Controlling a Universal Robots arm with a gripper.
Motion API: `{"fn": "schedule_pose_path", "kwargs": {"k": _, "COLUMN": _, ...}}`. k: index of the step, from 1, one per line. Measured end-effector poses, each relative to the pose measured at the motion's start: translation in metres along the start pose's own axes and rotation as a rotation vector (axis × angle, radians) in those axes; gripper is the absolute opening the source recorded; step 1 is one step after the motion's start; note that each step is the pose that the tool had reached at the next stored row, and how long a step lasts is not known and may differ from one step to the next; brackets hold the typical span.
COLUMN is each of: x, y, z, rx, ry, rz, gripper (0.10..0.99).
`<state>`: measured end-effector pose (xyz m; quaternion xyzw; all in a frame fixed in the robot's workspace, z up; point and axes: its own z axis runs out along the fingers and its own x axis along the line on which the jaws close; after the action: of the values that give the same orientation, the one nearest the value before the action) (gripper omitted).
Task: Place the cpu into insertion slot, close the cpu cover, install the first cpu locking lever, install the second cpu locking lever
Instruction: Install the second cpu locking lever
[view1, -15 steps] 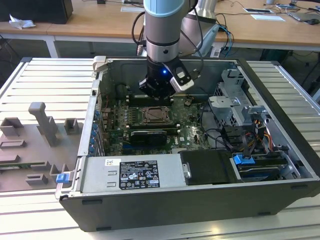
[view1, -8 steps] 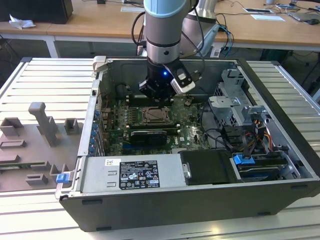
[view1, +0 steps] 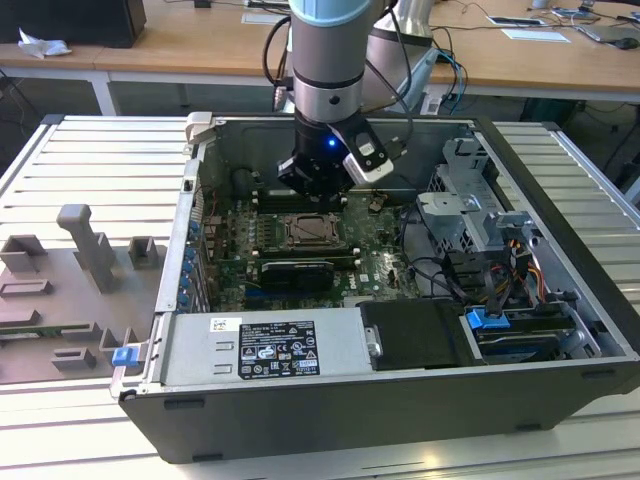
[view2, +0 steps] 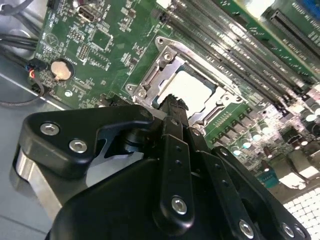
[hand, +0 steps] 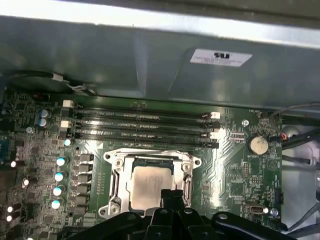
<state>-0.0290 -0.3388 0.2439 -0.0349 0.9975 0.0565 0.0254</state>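
Note:
The cpu (hand: 148, 184) (view2: 189, 89), a pale silver square, lies flat in the insertion slot (hand: 116, 186) on the green motherboard. The cpu cover (hand: 150, 157) (view2: 165, 59), a silvery frame, lies down flat around it, so the chip shows through its window. In the exterior view the socket (view1: 309, 232) sits mid-board below the arm. My gripper (hand: 170, 194) (view2: 173, 102) (view1: 316, 190) hovers at one edge of the socket, fingers pressed together with nothing between them. Whether the tips touch the frame I cannot tell. The locking levers are not clear to me.
Long black memory slots (hand: 142, 125) run beside the socket. A coin battery (hand: 258, 145), capacitors (hand: 60, 176) and cables (view1: 440, 270) surround it. The case walls (view1: 190, 240), the power supply (view1: 270, 345) and a drive cage (view1: 470, 215) hem in the board.

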Motion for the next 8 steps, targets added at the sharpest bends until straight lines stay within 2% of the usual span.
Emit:
{"fn": "schedule_pose_path", "kwargs": {"k": 1, "x": 0.0002, "y": -0.0011, "z": 0.0, "rx": -0.001, "ry": 0.0149, "rz": 0.002, "gripper": 0.106}}
{"fn": "schedule_pose_path", "kwargs": {"k": 2, "x": 0.0003, "y": -0.0034, "z": -0.0001, "rx": -0.001, "ry": 0.0197, "rz": 0.002, "gripper": 0.106}}
{"fn": "schedule_pose_path", "kwargs": {"k": 6, "x": 0.001, "y": -0.0129, "z": -0.0004, "rx": -0.005, "ry": 0.0196, "rz": 0.002, "gripper": 0.106}}
{"fn": "schedule_pose_path", "kwargs": {"k": 8, "x": 0.0015, "y": -0.0204, "z": -0.0009, "rx": -0.007, "ry": 0.0194, "rz": 0.003, "gripper": 0.106}}
